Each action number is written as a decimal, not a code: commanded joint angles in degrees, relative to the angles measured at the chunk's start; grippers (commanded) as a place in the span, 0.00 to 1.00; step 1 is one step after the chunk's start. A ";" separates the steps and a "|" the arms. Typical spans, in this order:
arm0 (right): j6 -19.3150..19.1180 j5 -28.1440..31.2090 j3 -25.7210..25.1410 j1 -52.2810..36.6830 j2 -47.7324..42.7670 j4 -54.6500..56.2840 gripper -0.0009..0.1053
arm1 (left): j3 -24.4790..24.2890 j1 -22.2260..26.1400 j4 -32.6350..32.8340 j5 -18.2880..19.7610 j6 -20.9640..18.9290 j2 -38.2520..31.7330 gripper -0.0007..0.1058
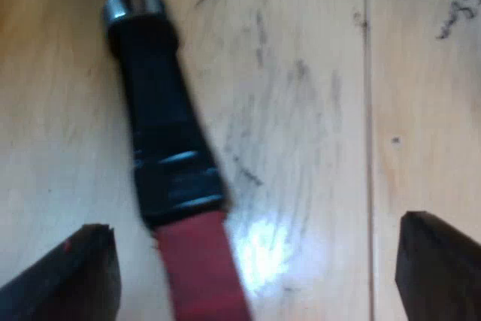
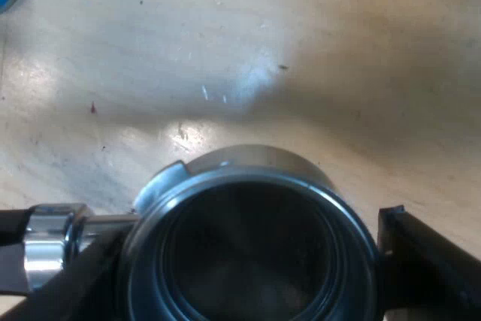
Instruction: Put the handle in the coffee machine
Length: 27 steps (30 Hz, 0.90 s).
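Left tool (image 1: 254,227) released, fingers either side of red-ended handle (image 1: 161,133) above tabletop (image 1: 323,95). Right tool (image 2: 244,261) clenched on metal holder (image 2: 248,165) at its basket.

Nothing can be read: the pencil marks (image 1: 460,10) on the table (image 1: 316,73) (faint scrawls) are illegible.

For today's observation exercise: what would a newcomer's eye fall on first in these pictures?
The black handle with a red end is held above the pale wooden table, between the open left fingers. Next, the round metal holder with its dark hollow, seen from above held over that table.
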 commanded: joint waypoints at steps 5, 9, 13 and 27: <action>1.02 -1.51 -0.92 0.11 -1.04 -0.41 0.01 | -0.02 -0.18 -6.82 -2.20 -0.20 4.38 0.72; 1.08 -1.49 -0.92 0.11 -1.04 -0.41 0.01 | 0.09 -0.18 -7.93 -2.18 -0.97 6.35 0.72; 1.22 -1.89 -0.92 0.11 -1.04 -0.41 0.01 | 2.34 -0.06 -10.10 -2.18 -1.36 6.96 0.72; 1.45 -1.89 -0.92 0.11 -1.04 -0.41 0.01 | 5.86 -0.06 -14.05 -2.18 -1.36 6.80 0.72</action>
